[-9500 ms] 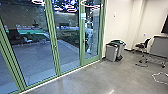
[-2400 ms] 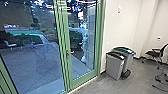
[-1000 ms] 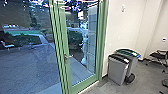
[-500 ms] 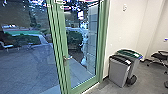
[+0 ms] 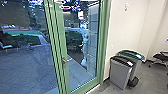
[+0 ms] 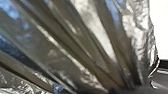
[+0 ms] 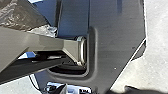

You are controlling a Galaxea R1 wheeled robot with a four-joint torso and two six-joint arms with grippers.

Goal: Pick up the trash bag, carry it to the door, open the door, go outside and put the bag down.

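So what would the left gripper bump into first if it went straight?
Probably the shiny trash bag: it looms in the left wrist view, though I can't tell how near it is.

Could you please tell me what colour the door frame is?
The door frame is green, seen best in the head view.

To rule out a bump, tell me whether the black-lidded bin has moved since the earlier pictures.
No. Against the green door frame, the black-lidded bin keeps its place to the right; only the camera moved.
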